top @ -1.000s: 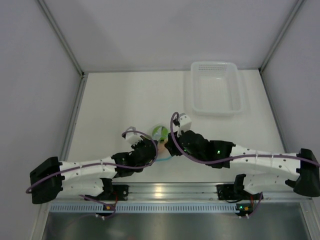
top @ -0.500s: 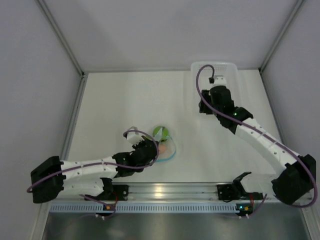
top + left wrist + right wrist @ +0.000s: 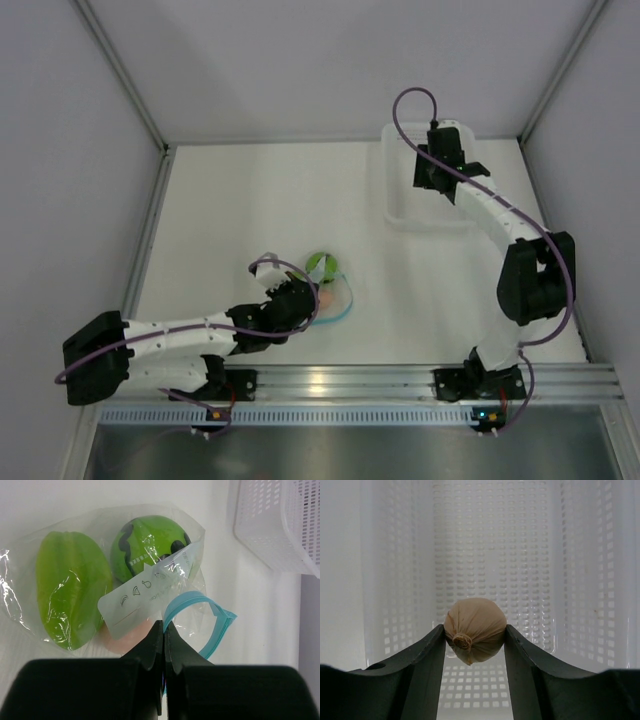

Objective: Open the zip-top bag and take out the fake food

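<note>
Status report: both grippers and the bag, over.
Left gripper shut on zip-top bag. Right gripper shut on tan food piece, over white basket. Green ball, green oval inside bag. No obstruction.

**Left arm** (image 3: 180, 335): lies low along the near edge. It reaches from its base at the near left rightward toward the middle of the table, with the wrist angled slightly toward the far side.

**Left gripper** (image 3: 163, 626): jaws pressed together, their tips pinching a fold of the zip-top bag (image 3: 150, 592) just beside its blue strip.

**Right arm** (image 3: 520, 240): rises from its base at the near right, elbow bent high at the right. The forearm stretches to the far side and leftward.

**Right gripper** (image 3: 475, 632): fingers parted only enough to clamp the tan toy food piece (image 3: 474, 622), each tip touching one side of it.
</note>
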### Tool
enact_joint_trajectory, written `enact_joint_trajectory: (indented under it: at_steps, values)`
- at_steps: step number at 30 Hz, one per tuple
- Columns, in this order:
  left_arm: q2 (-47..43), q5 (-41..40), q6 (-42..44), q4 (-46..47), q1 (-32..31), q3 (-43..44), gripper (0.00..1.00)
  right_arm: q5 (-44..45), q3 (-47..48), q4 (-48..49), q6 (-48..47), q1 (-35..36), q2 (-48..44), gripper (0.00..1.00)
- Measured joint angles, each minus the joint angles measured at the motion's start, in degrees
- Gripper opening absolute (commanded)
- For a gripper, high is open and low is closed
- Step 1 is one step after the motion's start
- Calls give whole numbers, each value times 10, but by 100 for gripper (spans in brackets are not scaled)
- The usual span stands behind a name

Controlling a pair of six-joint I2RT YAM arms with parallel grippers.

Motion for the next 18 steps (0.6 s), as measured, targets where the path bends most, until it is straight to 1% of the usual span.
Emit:
enact_joint_trajectory:
  at_steps: [4,9,11,18]
  values:
    - [0,2,6,0,0,0,0,-9,41,-3,-12,-15,50,56]
    - [0,3,20,0,0,0,0,-20,79,-8,-26,-21,101,62]
    - [-1,3,23,0,0,0,0,-25,82,-9,-29,-21,109,66]
    - [-8,3,44,0,0,0,0,-30,82,-12,-30,-21,111,69]
